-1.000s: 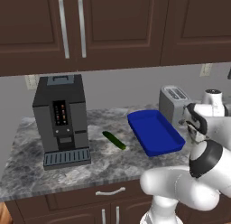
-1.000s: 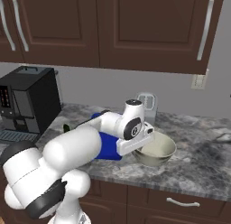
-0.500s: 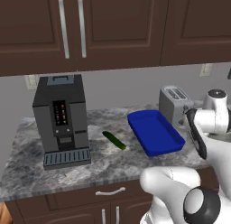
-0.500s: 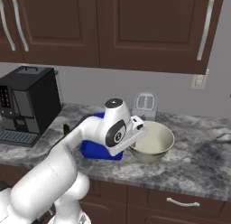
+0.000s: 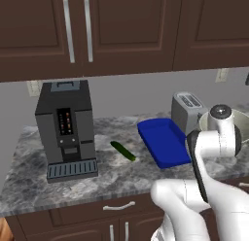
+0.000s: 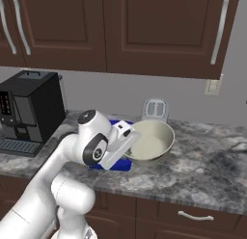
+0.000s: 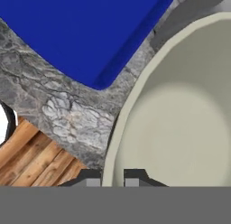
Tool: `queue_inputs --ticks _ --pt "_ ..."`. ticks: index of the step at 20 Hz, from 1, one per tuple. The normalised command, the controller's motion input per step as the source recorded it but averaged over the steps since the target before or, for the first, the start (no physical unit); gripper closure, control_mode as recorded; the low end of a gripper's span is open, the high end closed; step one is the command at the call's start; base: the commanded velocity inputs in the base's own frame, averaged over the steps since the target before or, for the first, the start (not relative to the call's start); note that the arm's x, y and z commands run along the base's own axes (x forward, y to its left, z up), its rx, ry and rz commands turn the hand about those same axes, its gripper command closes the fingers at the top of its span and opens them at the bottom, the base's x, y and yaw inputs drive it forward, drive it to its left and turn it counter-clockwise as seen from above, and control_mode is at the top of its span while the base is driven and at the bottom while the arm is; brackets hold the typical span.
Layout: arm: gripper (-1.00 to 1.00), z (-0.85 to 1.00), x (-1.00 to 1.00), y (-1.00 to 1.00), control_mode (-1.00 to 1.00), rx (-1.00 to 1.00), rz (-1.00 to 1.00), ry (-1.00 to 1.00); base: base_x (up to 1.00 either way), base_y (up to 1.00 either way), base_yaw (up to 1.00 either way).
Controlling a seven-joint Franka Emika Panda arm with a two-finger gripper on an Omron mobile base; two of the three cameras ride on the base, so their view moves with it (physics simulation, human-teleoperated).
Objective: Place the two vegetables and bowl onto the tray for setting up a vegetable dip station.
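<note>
Bowl (image 6: pixel 150 141) lifted off the counter (image 6: pixel 212 175), just at 3 o'clock of the tray (image 5: pixel 163 140); rim pinched between closed gripper (image 7: pixel 113 178) fingertips, one inside, one outside. Bowl's far side cut off in hand view. Tray mostly hidden behind arm and bowl in right view. Cucumber (image 5: pixel 122 151) on counter at tray's 9 o'clock, near coffee machine (image 5: pixel 65 128). Toaster (image 5: pixel 187 108) at tray's 1 o'clock.

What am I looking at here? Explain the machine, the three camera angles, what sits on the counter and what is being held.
A white robot arm works at a grey marble counter. Two cameras look from behind it, left and right; the third rides on its hand. On the counter: a shallow bright blue tray, a slim dark green cucumber, a black coffee machine and a silver toaster. The gripper is shut on the rim of the round cream-white bowl, one finger inside, one outside.
</note>
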Motion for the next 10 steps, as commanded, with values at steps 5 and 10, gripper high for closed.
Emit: queue_inputs --ticks 5,10 --pt "1.00 0.35 -0.06 0.42 -1.00 -0.10 0.10 0.00 0.00 0.00 0.00" --pt "1.00 0.20 0.00 0.42 -1.00 0.00 0.13 0.00 0.00 0.00 0.00"
